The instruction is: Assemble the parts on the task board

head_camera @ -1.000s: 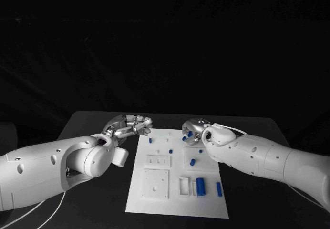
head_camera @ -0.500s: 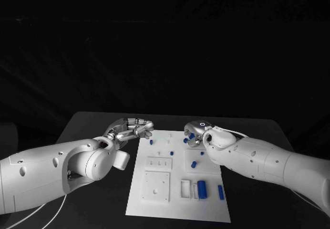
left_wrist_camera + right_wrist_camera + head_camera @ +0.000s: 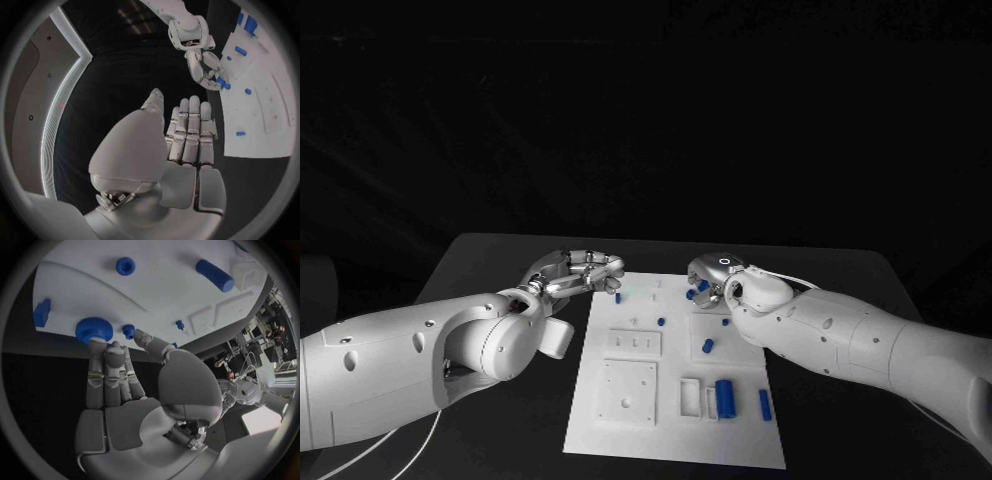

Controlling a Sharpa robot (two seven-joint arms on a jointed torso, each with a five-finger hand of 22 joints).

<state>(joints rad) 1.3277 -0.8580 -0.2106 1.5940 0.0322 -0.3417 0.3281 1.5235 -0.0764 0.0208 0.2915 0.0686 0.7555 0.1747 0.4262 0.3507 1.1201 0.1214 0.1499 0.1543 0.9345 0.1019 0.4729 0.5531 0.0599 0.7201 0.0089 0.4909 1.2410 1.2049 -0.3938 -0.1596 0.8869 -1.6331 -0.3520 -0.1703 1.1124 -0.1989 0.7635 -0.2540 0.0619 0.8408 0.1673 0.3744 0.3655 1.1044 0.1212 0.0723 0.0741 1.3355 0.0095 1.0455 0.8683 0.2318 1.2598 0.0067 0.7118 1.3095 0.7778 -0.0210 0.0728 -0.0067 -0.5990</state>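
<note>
Task board (image 3: pixel 678 390) lies mid-table, blue parts scattered on it: a large cylinder (image 3: pixel 724 393) and a slim bar (image 3: pixel 764 403) near the right edge, small pegs further off. Right hand (image 3: pixel 708 280) is at the far right of the board, fingertips touching a round knurled knob (image 3: pixel 94 329) by the board edge; fingers curled, no closed grasp visible. Left hand (image 3: pixel 577 271) hovers off the far left corner, fingers extended together, holding nothing. Parts look like rigid light plastic, smooth, probably slippery; pinch the knob across its ribbed rim. Contact under the right fingertips is hard to read; what the knob sits in is hidden.
</note>
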